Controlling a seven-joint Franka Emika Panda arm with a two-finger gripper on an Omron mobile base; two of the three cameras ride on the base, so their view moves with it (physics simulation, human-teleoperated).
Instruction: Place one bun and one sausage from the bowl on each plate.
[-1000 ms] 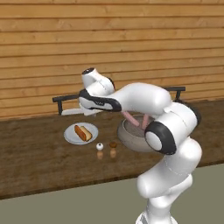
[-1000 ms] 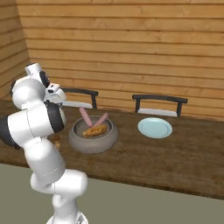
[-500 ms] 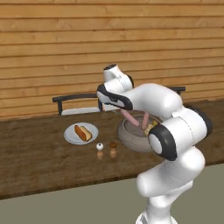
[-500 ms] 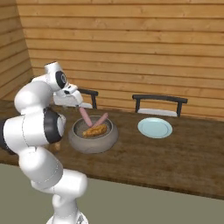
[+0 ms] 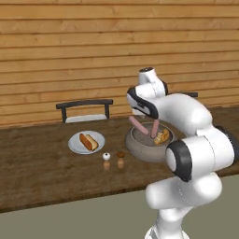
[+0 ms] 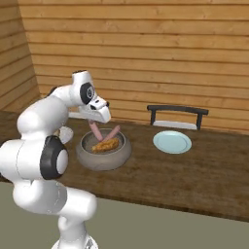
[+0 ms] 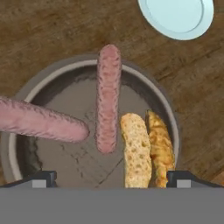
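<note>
Likely a home kitchen — wood-plank walls, a long wooden counter (image 5: 42, 163), chairs (image 6: 177, 115) — rendered, not real.

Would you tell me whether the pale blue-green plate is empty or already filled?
Empty: the pale blue-green plate shows a bare surface, while the sausages and bun lie in the bowl.

A dark wooden desk (image 5: 42, 172) is stretching across in front of the plank wall. Sitting on it are the grey stone bowl (image 5: 140, 150) in the middle, a pale grey-white plate (image 5: 74, 145) to its left, two tiny shakers (image 5: 113, 158) between them at the near side, and a blue-green plate (image 6: 172, 142) lying to the right.
</note>
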